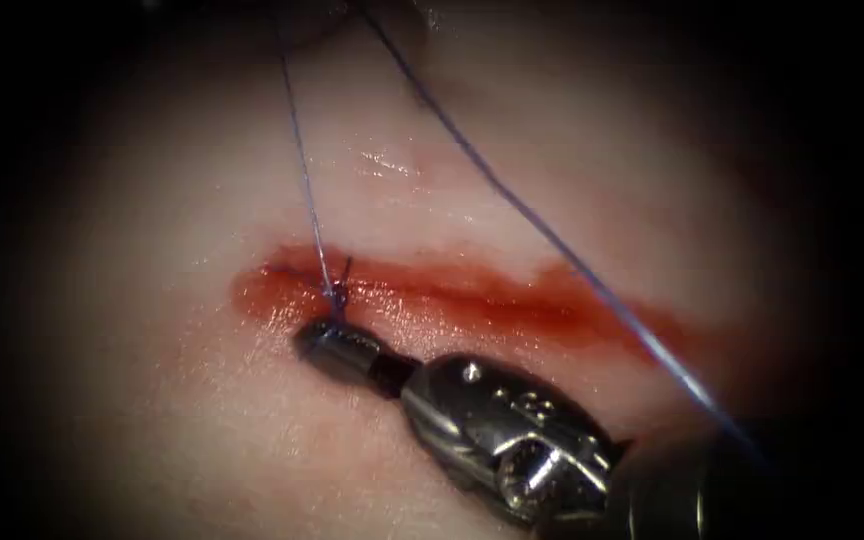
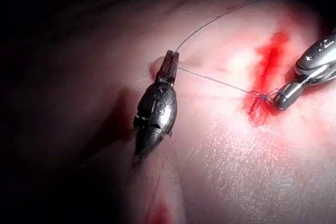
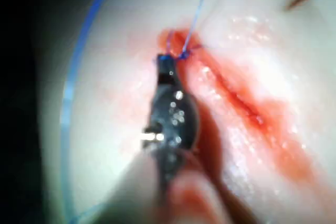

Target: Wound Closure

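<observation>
The right tool (image 1: 324, 338) sits at the left end of the cut (image 1: 472, 295), its jaws pinched together on the thread (image 1: 304, 170) right at the knot (image 1: 336, 292) — tip touching the red fluid (image 1: 552, 310) there. From the knot one strand runs taut to the left tool (image 2: 170, 66), jaws clamped on it, out over the pale tissue (image 2: 220, 161) well away from the cut. A second strand slants across the cut's right end. The needle — I cannot tell where it is.

Right hand (image 3: 169, 65) at thread (image 3: 195, 19) knot.
</observation>
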